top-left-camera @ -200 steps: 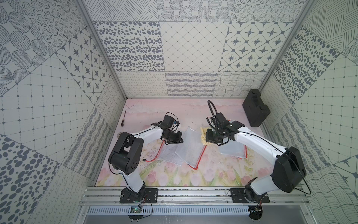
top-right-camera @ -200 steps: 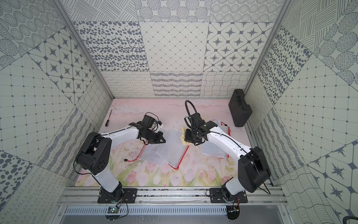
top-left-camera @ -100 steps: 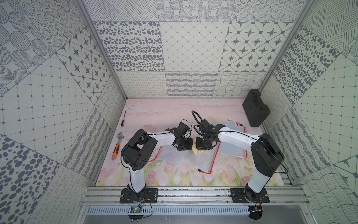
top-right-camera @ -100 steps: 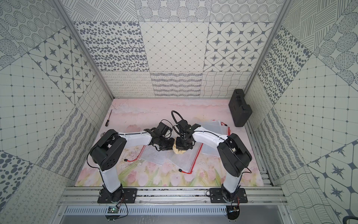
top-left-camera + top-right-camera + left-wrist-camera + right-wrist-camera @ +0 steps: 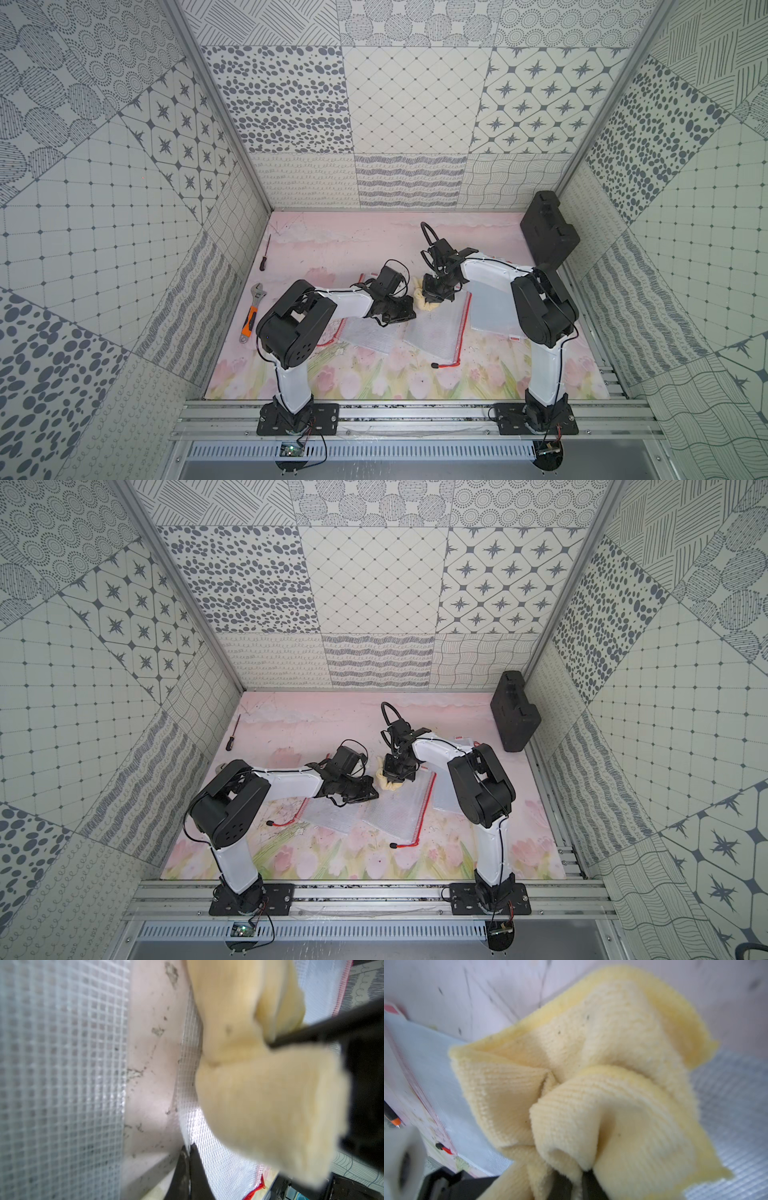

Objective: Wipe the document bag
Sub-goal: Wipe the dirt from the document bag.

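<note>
**Limp mesh bag nipped at its border, cloth bunched at its upper corner**

The document bag point(image 5: 436, 334) lies flat and slightly skewed on the surface point(image 5: 332, 241) at the centre of the frame in both top views. Its red zip edge point(image 5: 464, 324) runs down its right side, and the pull cord trails toward the lower edge of the frame. A second bag point(image 5: 365, 334) lies just to its left, partly under the left arm. A third bag point(image 5: 492, 311) lies to its right.

We judge the bag to be light and limp: thin gridded film, smooth, with no stiffness of its own. It is not fragile, but it is likely to skate or wrinkle under a sideways stroke unless it is anchored. A flat pinch at a border or corner, clear of the zip, looks like the best hold. That leaves the face free for wiping.

The left hand point(image 5: 409, 312) is fully closed. In the left wrist view its fingertips point(image 5: 198, 1172) appear to nip the bag's pale border, though blur keeps us from being sure.

The right hand point(image 5: 434, 296) is clamped on the yellow cloth point(image 5: 431, 307), a soft, thick wad whose folds spill out from the fingers point(image 5: 560, 1186). The cloth rests on the bag's upper left corner and partly overhangs the bare surface. We expect the cloth to spread under light pressure, and strokes drawn away from the pinched border should keep the film taut.
</note>
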Robot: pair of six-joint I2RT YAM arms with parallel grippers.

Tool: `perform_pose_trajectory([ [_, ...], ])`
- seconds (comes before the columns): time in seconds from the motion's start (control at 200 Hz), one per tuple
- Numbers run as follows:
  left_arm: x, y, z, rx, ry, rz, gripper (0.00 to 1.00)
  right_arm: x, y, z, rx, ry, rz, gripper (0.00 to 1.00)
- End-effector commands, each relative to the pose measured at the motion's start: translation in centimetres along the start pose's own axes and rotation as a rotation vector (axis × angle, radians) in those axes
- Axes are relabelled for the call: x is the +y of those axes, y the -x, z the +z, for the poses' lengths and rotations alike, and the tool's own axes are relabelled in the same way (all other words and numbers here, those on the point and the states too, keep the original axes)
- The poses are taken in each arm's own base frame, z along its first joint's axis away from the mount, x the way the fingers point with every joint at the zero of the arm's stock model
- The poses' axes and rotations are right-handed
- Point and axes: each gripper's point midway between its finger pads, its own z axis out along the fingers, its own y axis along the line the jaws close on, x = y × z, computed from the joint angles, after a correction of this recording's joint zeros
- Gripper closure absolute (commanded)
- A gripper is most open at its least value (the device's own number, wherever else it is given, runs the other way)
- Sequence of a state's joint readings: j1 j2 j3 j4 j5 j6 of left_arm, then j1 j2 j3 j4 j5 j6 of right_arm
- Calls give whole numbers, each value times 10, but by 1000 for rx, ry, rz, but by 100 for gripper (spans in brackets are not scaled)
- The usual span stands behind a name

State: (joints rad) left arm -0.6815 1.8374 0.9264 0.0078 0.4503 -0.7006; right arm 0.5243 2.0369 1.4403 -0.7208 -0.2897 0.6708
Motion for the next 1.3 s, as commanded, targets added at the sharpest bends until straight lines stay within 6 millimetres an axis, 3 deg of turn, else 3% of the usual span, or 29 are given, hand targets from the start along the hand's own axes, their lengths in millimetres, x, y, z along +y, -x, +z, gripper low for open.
perform_pose_trajectory([
  [0.0,33,-30,5,83,121,-59,100,-26,25,16,-37,-154,-32,100],
  [0.11,34,-30,6,86,124,-56,100,-11,20,12,-38,-149,-63,100],
  [0.315,34,-30,8,99,134,-49,100,16,-34,11,-14,-90,-101,100],
  [0.425,35,-30,7,103,139,-42,100,20,-47,16,15,-69,-106,100],
  [0.58,36,-32,7,116,145,-36,100,6,-24,26,1,-95,-67,100],
  [0.856,40,-35,4,114,161,-38,100,-21,52,27,-70,-183,3,100],
  [0.976,42,-35,0,100,178,-39,100,-27,57,20,-78,-187,12,100],
  [1.106,46,-32,0,90,206,-49,100,-17,35,6,-80,-144,-31,100],
  [1.296,49,-29,4,103,228,-58,100,-10,-34,-2,-19,-143,-96,100],
])
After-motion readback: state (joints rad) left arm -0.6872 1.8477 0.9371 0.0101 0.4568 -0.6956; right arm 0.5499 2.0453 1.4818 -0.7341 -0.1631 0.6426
